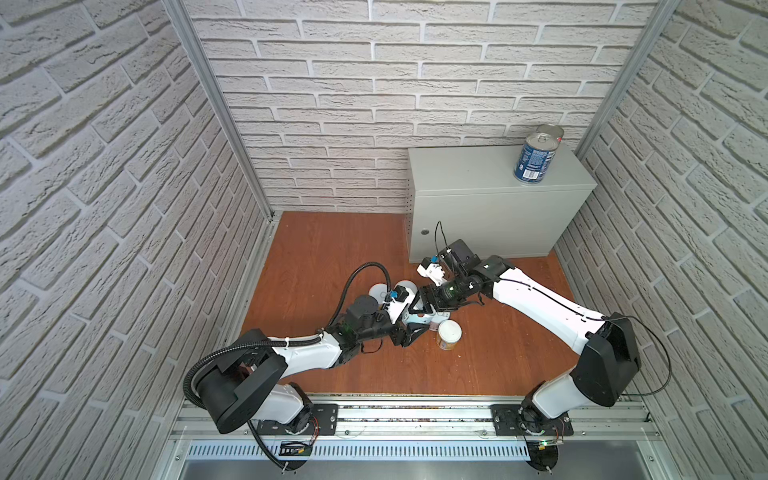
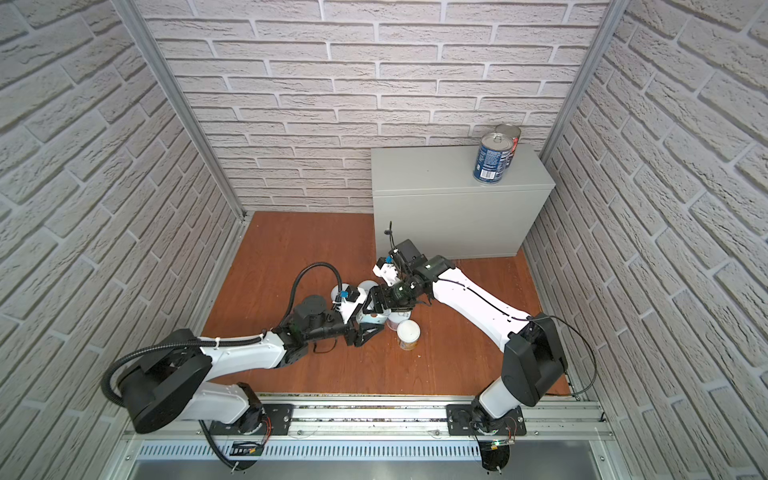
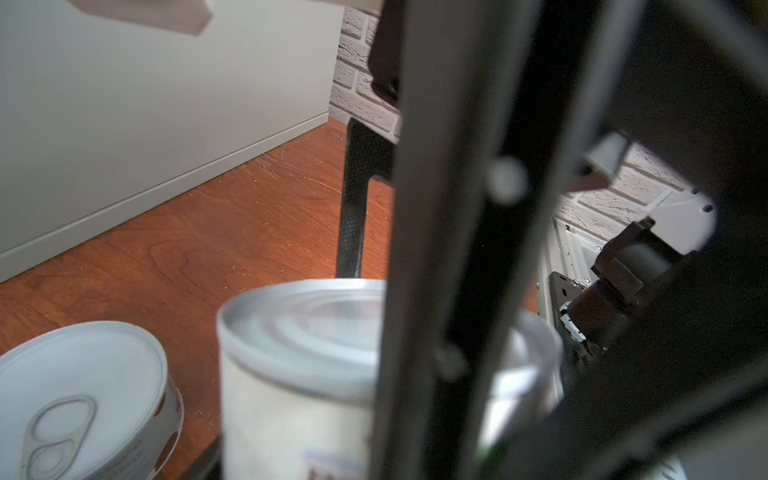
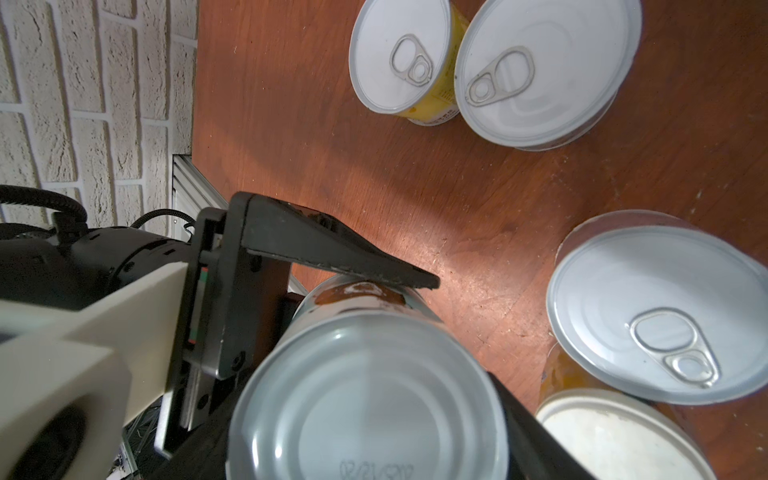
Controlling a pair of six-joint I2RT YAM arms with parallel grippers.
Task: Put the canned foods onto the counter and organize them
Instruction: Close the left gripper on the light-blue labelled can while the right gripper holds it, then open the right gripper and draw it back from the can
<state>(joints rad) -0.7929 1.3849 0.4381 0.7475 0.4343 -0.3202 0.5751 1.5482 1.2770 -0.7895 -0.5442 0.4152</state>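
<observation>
A short white-labelled can [image 1: 419,319] [image 4: 365,395] stands among the canned foods low over the wooden floor, its date-stamped end facing the right wrist camera. My left gripper [image 1: 417,322] is shut on its sides; one black finger [image 4: 332,257] lies against the label. My right gripper [image 1: 428,308] [image 4: 365,419] comes from above and is shut on the same can, with a dark jaw on either side. In the left wrist view this can [image 3: 291,374] shows close up, half hidden by a black finger [image 3: 436,249]. A tall blue can and a red one stand on the counter [image 1: 469,170] [image 2: 432,170] at its back right corner.
On the floor stand a yellow can [image 4: 401,62] and another white-lidded can [image 4: 544,70], their lids [image 1: 379,291] just behind the left wrist. An orange can [image 1: 449,334] [image 4: 660,316] and one more can [image 4: 615,440] stand right beside the grippers. The counter's front [image 3: 145,104] is close.
</observation>
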